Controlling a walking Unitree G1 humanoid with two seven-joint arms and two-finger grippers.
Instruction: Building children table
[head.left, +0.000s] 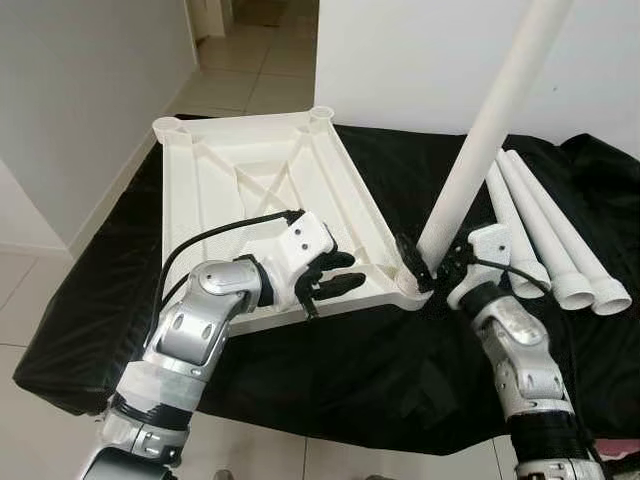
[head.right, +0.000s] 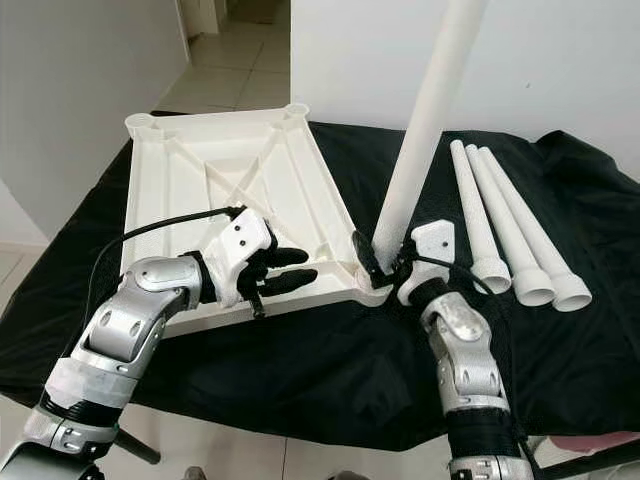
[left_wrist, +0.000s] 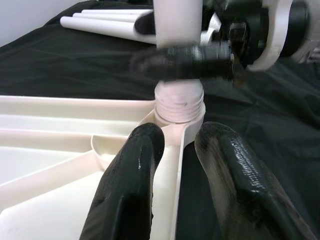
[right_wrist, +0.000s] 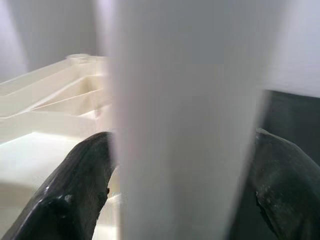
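- A black cloth (head.left: 330, 370) is spread over a low surface in a white-walled room with a pale tiled floor (head.left: 250, 70); a corridor opens behind.
- The white plastic table top (head.left: 260, 170) is laid upside down on the cloth, its ribbed underside up, with round leg sockets at the corners.
- One white table leg (head.left: 480, 140) is stood nearly upright, tilted slightly, with its threaded end seated in the near corner socket (left_wrist: 177, 102) on the robot's right.
- The right gripper (head.left: 428, 265) is closed around the base of that leg, just above the socket, a black finger on each side.
- The left gripper (head.left: 335, 275) is held just above the top's near edge beside that corner; its fingers (left_wrist: 127, 185) are seen apart, with the rim below them, not pinched.
- Three spare legs (head.left: 560, 250) are laid side by side on the cloth, to the right.
- The leg is judged light, stiff, hollow and smooth, so slipping under a twist is likely; a low grip near the thread is best kept.
- The top is judged light and likely to slide or spin on the cloth, so it should be steadied at the rim near the socket.
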